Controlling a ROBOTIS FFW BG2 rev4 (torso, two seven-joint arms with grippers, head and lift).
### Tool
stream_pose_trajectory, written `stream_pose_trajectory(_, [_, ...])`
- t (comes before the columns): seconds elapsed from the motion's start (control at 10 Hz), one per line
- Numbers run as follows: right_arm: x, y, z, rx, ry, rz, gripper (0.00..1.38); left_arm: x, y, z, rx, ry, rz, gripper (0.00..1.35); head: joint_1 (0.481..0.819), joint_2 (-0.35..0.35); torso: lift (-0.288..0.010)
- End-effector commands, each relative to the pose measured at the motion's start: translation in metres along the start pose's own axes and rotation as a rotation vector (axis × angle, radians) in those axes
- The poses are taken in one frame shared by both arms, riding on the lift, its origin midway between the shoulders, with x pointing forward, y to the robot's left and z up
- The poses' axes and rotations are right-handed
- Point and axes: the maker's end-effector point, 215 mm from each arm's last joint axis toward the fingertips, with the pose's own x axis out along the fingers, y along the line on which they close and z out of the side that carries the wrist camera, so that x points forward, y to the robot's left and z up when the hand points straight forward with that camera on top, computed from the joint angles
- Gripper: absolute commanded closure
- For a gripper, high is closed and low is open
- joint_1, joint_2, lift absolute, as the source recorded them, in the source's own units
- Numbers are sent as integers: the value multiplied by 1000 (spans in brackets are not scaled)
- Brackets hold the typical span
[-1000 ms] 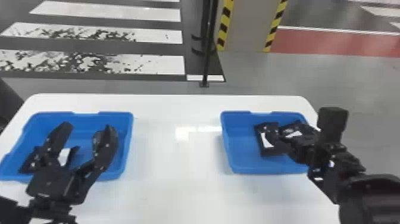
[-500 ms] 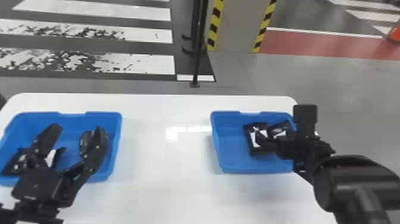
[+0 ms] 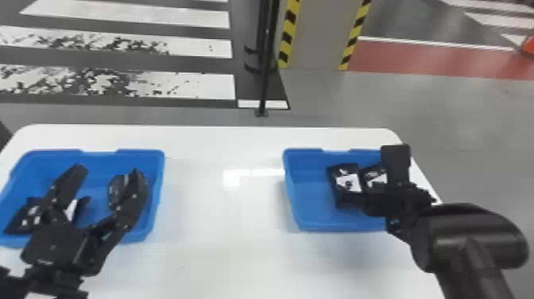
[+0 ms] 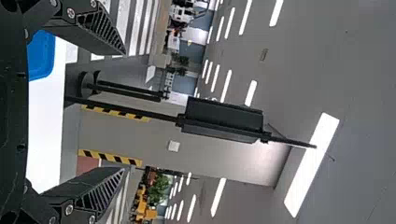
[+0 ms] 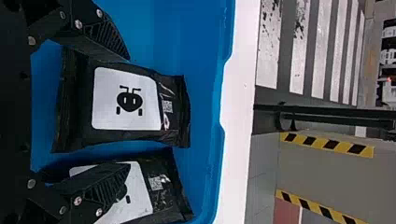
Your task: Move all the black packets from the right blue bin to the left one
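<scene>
Head view, right of centre, has two white-labelled black plastic packets (image 3: 346, 182) in the rectangular blue bin (image 3: 314, 202), where the wide-spread black right gripper (image 5: 129, 112) should descend squarely, one finger slipping between them, while the left gripper (image 3: 108, 170) gapes wide at left.

bright o/h strip lights (image 4: 312, 165), glare on white tbl (image 3: 231, 177) & sheen on pkts (image 5: 170, 88).

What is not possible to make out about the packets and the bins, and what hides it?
- Right wrist view: part of one black packet, behind the right hand and cut by the picture's edge.
- Head view: the right bin's near right corner, behind the right arm.
- Head view: the left bin's packet count; the left hand covers some contents.
</scene>
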Motion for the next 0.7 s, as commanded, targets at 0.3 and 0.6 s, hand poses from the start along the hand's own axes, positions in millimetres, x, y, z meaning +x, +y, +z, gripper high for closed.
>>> stream_pose_trajectory(0.3, [10, 3, -10, 9, 22, 30, 711, -1, 1, -2, -4, 7, 1, 156, 695, -159, -140])
stream_pose_trajectory(0.6, [16, 11, -34, 55, 108, 77, 1085, 0, 0, -2, -3, 5, -1, 156, 695, -153, -140])
